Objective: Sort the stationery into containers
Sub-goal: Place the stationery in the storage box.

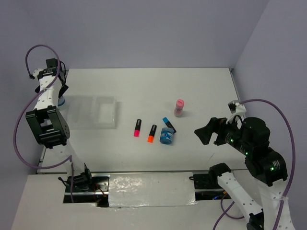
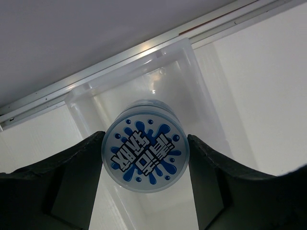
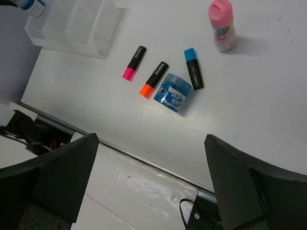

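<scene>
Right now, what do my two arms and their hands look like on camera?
Both are white links with bulky black joints. A purple cable loops off the left arm, a second purple cable off the right arm, whose joints show small green lights. The left hand and the right hand each have two broad matte black fingers.

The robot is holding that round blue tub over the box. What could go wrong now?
1. The tub in the left jaws hangs near the outer wall of the tray. Dropped off-centre, it might hit the rim and roll away.
2. The other tub lies against the blue marker, close to the orange marker. Grabbing it could knock those aside.
</scene>
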`<state>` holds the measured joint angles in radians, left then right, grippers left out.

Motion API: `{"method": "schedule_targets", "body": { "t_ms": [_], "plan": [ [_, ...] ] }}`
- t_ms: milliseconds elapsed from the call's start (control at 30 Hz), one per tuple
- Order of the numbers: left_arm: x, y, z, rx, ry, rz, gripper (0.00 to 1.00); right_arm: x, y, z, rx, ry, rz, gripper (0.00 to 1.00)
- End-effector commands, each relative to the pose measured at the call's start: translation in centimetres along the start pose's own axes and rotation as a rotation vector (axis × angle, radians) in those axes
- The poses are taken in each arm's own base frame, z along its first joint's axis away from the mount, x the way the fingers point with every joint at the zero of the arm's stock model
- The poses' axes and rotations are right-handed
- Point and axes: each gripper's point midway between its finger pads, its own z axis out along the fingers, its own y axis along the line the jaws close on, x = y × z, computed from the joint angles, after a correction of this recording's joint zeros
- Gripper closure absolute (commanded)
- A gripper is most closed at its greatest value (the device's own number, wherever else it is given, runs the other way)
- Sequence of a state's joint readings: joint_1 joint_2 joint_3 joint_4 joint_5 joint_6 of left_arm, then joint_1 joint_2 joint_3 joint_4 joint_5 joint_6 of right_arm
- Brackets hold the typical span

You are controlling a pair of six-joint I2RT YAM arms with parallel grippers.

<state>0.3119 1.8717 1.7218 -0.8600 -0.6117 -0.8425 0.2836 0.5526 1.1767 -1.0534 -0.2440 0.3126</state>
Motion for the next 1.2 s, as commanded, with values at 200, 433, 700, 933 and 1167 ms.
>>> {"method": "schedule_targets", "body": {
  "t_ms": [200, 433, 700, 933, 1167],
  "plan": [
    [-2.9, -2.4, 0.7, 0.051, -0.062, -0.061, 0.79, -1.3, 0.5, 1.2, -0.03, -0.03, -0.014, 0.0],
    [-2.0, -2.3, 1.6, 0.019, -0.033, -0.059, 0.78, -1.5, 0.7, 2.0, -0.046, -0.02, -0.005, 0.0],
    [-0.6, -2.7, 3.0, 0.023, -0.013, -0.055, 0.62, -1.4, 0.7, 2.3, -0.051, -0.014, -0.007, 0.0],
    [0.3, -2.2, 3.8, -0.007, -0.005, -0.066, 0.44, -1.6, 0.7, 2.3, -0.048, -0.017, -0.022, 0.0],
    [-0.2, -1.7, 3.5, -0.024, -0.023, -0.084, 0.16, -1.5, 0.7, 2.8, -0.058, -0.012, -0.024, 0.0]
  ]
}}
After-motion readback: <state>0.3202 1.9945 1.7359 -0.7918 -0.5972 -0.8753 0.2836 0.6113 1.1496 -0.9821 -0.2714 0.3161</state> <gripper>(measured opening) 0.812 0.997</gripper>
